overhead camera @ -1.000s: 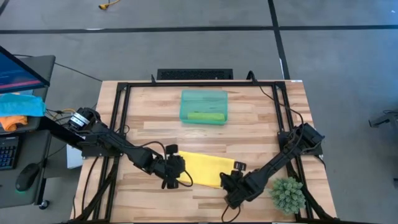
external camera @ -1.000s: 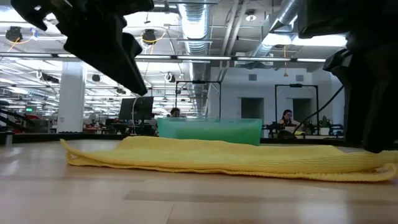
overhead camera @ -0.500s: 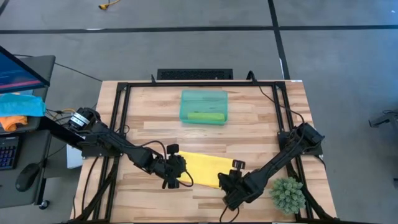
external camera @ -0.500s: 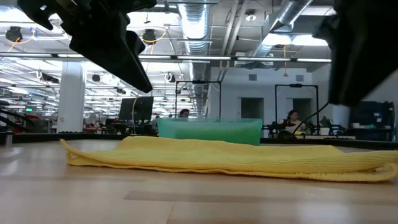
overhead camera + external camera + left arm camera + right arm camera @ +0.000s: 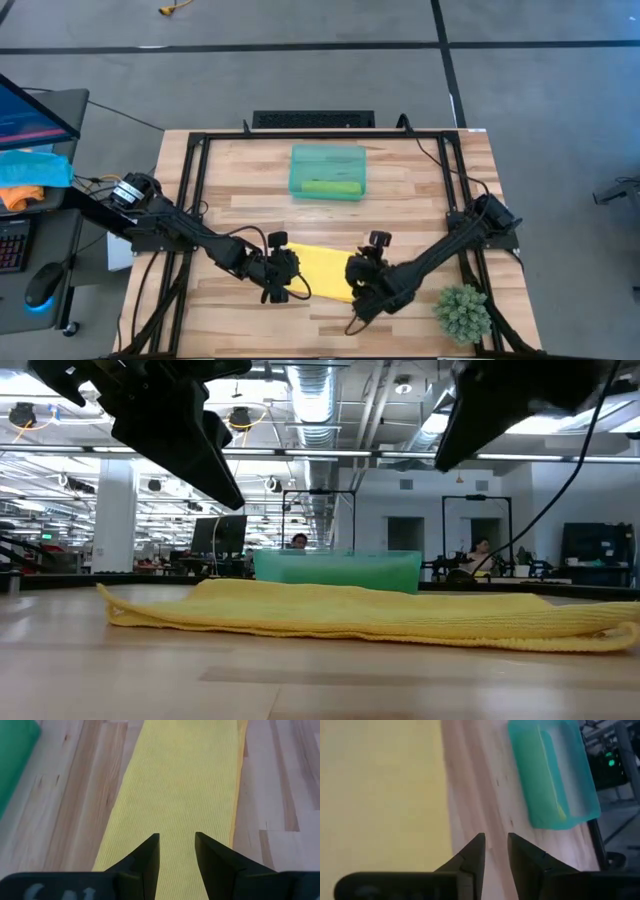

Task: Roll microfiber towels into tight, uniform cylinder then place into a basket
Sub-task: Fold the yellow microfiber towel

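Lying flat: ribbed yellow towel (image 5: 322, 270), wood table (image 5: 400, 215).

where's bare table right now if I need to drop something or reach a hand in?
Free: bare wood left and right of the basket along the far edge, and the near-left corner in front of the left gripper. Crowded: the near middle, where both grippers sit over the yellow towel, the right gripper at its right end, and the near-right corner with the small plant.

Tool (image 5: 177, 847) open over yellow towel (image 5: 180, 785)
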`<action>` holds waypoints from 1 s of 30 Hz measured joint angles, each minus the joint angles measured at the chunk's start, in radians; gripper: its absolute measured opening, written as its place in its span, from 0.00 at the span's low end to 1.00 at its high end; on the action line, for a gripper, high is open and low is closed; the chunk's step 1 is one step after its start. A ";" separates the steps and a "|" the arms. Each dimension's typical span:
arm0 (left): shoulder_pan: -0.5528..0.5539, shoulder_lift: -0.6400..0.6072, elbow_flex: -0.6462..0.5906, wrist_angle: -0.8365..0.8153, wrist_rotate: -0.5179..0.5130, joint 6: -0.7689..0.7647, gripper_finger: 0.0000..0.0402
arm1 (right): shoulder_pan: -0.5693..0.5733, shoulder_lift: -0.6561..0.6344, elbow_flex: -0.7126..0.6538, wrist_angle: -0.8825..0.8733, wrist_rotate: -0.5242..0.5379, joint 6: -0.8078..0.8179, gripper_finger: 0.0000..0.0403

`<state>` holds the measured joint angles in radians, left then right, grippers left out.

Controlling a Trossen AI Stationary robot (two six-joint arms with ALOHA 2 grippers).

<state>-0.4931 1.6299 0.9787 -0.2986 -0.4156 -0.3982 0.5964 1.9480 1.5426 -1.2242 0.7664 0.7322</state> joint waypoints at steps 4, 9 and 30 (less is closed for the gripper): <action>-0.001 0.001 0.000 -0.003 0.000 -0.006 0.29 | -0.061 0.001 -0.060 -0.001 -0.042 0.008 0.24; -0.004 0.022 0.001 -0.011 0.015 -0.007 0.29 | -0.096 0.001 -0.146 0.003 -0.130 0.046 0.22; 0.025 0.172 0.000 0.028 0.094 0.035 0.29 | -0.055 -0.039 -0.190 0.089 -0.167 0.043 0.13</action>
<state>-0.4680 1.8023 0.9787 -0.2709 -0.3212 -0.3634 0.5411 1.9091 1.3525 -1.1356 0.5995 0.7748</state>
